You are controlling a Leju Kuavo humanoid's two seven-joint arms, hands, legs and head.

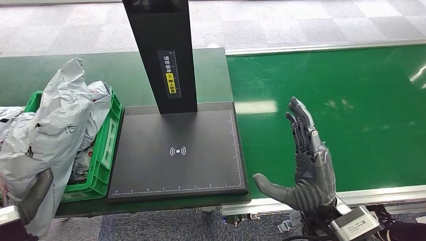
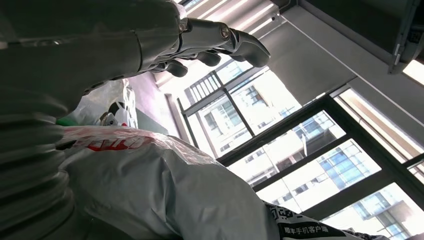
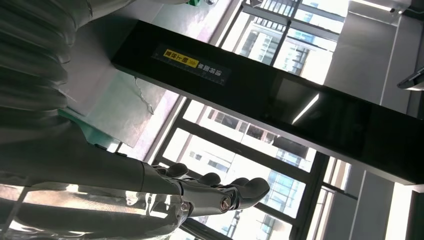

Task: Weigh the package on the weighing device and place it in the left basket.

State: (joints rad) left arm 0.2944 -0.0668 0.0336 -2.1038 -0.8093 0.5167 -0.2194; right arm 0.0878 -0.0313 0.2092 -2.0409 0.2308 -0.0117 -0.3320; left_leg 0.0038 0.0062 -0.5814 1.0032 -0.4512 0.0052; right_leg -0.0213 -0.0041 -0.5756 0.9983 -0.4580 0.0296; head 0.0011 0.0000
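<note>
**Package held at the basket, scale plate bare**

While the right hand [image 1: 309, 165] stands upright over the green belt [image 1: 351, 115] at about four o'clock from the weighing device [image 1: 176, 150], its fingers are straight and apart, thumb stuck out toward the scale, and it holds nothing. The right wrist view shows those fingers [image 3: 220, 192] loosely extended, with the scale's black column [image 3: 280, 95] running across behind them.

The weighing device sits in the middle of the dark green surface [image 1: 100, 70], a flat black plate with a white wireless mark at its centre and the column rising from its twelve o'clock edge.

At nine o'clock from the plate, touching its side, is the green basket [image 1: 108, 145], heaped with crumpled grey mail bags. The package [image 1: 45, 140], a large grey plastic bag, hangs over the basket's nearer left part and spills past its rim. The left hand [image 1: 35, 196] is at its lower end, dark fingers against the plastic. In the left wrist view the package [image 2: 165, 190] lies right against the palm, the fingers [image 2: 220, 42] curved above it; I cannot tell whether the hand truly grips it.
</note>
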